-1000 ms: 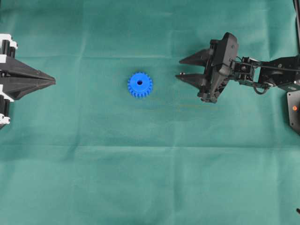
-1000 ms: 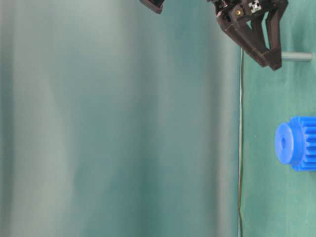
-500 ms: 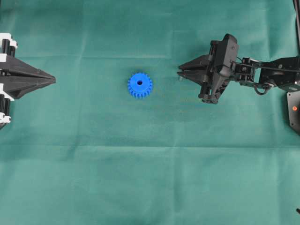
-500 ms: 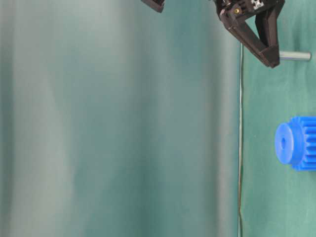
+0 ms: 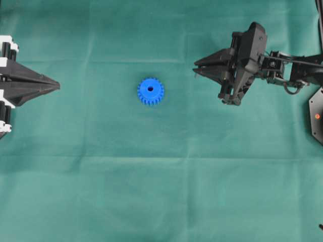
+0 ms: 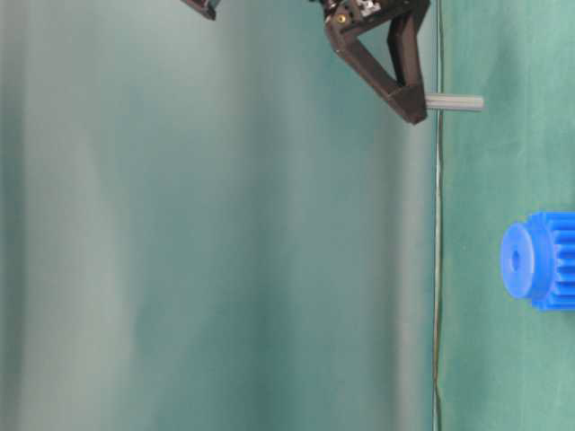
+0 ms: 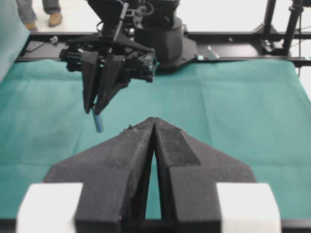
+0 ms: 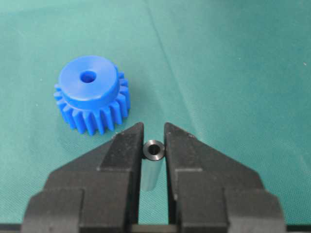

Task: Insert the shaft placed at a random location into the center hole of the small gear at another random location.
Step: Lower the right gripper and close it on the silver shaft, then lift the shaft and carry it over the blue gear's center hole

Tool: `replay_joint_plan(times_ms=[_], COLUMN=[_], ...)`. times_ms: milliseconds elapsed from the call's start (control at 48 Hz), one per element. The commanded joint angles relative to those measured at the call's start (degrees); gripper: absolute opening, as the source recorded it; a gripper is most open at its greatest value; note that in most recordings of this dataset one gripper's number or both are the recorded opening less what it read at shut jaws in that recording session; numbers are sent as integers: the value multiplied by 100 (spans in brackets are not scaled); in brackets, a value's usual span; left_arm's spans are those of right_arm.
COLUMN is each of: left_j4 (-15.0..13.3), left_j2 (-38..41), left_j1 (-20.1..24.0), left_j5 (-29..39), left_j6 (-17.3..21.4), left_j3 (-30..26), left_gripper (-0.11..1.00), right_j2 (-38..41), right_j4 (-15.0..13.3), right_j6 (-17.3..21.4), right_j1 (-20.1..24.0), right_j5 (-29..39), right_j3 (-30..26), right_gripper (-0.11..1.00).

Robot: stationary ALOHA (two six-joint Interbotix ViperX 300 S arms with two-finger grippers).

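The small blue gear lies flat on the green cloth, its center hole facing up. It also shows in the table-level view and the right wrist view, with the hole open. My right gripper is shut on the grey shaft and holds it upright, clear of the cloth, to the right of the gear. The shaft hangs below the right fingertips in the left wrist view. My left gripper is shut and empty at the left edge.
A green cloth covers the whole table. The right arm's black base plate sits at the right edge. Black frame rails run behind the cloth in the left wrist view.
My right gripper has closed on the shaft and lifted it off the cloth. The gear and the left gripper have not moved.
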Motion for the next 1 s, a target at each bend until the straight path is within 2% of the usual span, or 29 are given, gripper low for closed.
replay_joint_plan(times_ms=[0,292,750,980], left_j4=[18,18,9,9], left_j2=[26,26,62,62], left_j1=[9,9,9,18], left_j5=[-26,-26,-26,-26], left_j6=[18,9,0,9], left_j3=[-97,-105,-97,-97], left_gripper=[0,0,0,0], right_j2=[-105,105,967,1230], right_j4=[-18,-18,-35,-70], right_j6=[-35,-26,-44,-44], right_j1=[62,255,580,624], right_j5=[44,26,334,598], right_j3=[-149,-439,-1775,-2232], right_gripper=[13,13,13,13])
